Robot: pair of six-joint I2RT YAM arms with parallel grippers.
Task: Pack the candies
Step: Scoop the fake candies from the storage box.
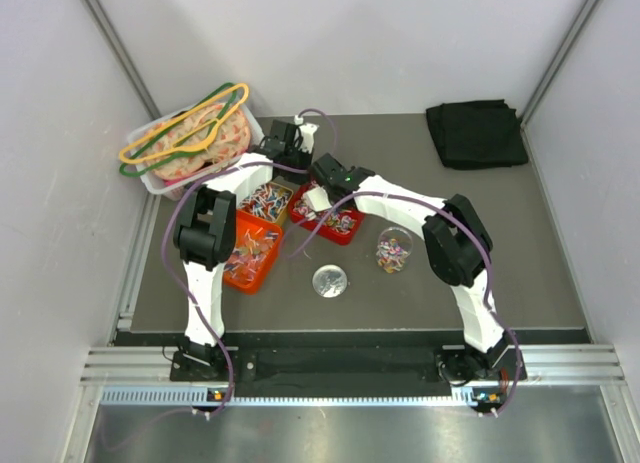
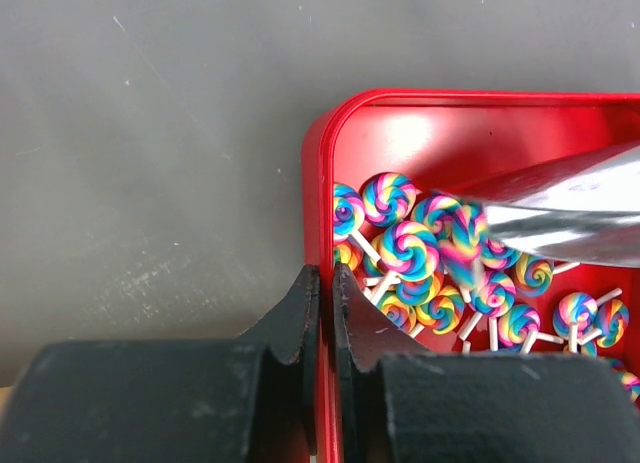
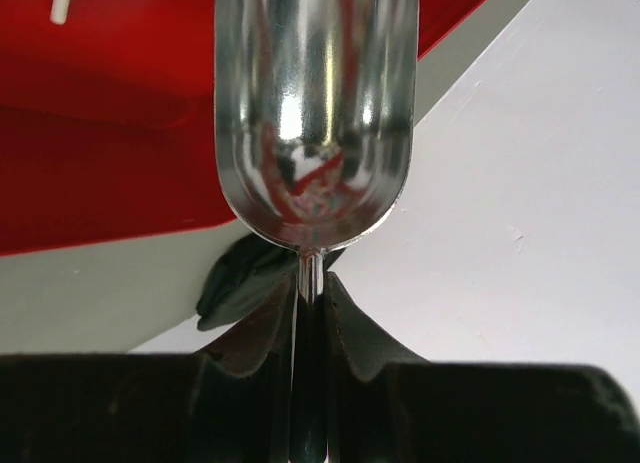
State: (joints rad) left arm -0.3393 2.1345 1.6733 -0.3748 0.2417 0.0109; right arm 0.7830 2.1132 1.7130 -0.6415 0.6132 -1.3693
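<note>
The candies [image 2: 410,248], swirly rainbow lollipops on white sticks, are piled against the left wall of the red tray [image 2: 420,123]. A shiny metal scoop [image 2: 560,198] comes in from the right with its tip over the top of the pile. Whether it touches the sweets, I cannot tell. The left end effector [image 2: 322,313] is clamped on the tray's left wall, one finger inside and one outside above the dark tabletop [image 2: 150,133]. The right end effector [image 3: 310,313] is pinched tight on the scoop's thin handle, the bowl pointing away from the wrist.

From above, more candies fill an orange tray [image 1: 245,283] to the left. A clear cup [image 1: 393,239] holding candies stands right of the red tray, and a round lid [image 1: 330,281] lies flat nearby. A black cloth [image 1: 476,133] sits folded at the far right, and a white bin [image 1: 158,183] with coloured hangers sits at the far left.
</note>
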